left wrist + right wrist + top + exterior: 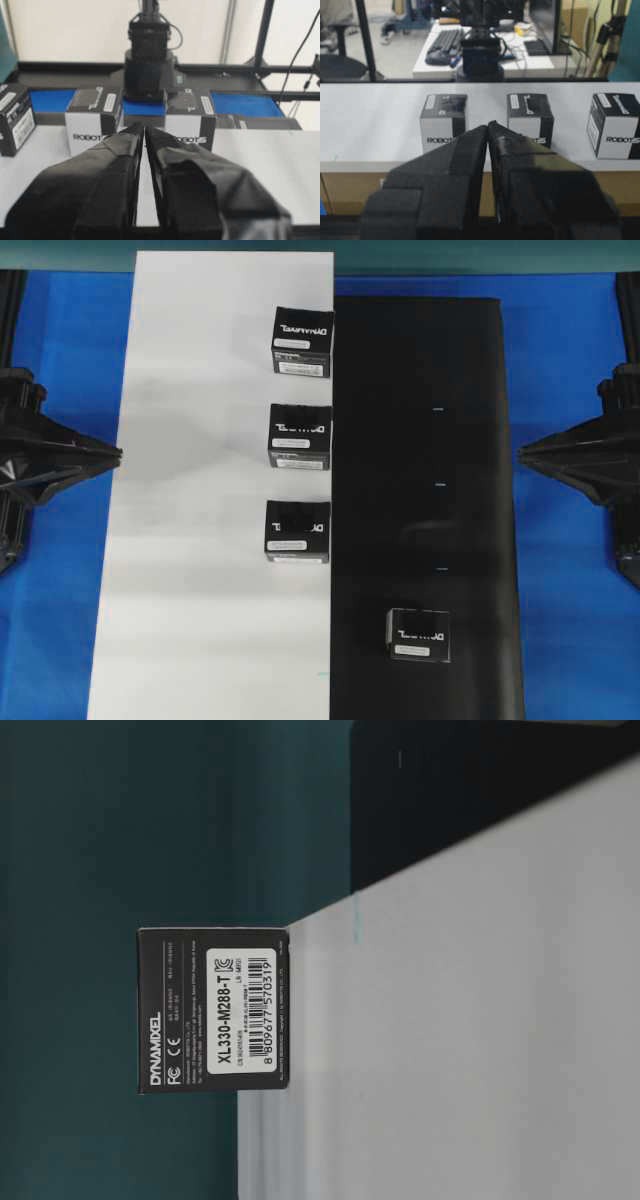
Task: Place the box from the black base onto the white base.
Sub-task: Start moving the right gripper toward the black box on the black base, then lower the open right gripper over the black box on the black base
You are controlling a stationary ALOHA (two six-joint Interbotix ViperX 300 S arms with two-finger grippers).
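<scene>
The box (418, 634) stands alone on the black base (440, 440), near its front end. The white base (200, 540) lies directly to its left. My left gripper (118, 452) is shut and empty at the white base's left edge, far from the box. In its wrist view the fingertips (145, 129) are pressed together. My right gripper (522, 450) is shut and empty at the black base's right edge, behind the box. Its tips also meet in its wrist view (487, 125). Only the left wrist view shows the box.
Three look-alike boxes (301, 340) (299, 436) (297, 530) stand in a row along the white base's right edge. They show in the right wrist view (530, 120). One box (213, 1010) shows in the table-level view. Blue surface (570, 590) surrounds both bases.
</scene>
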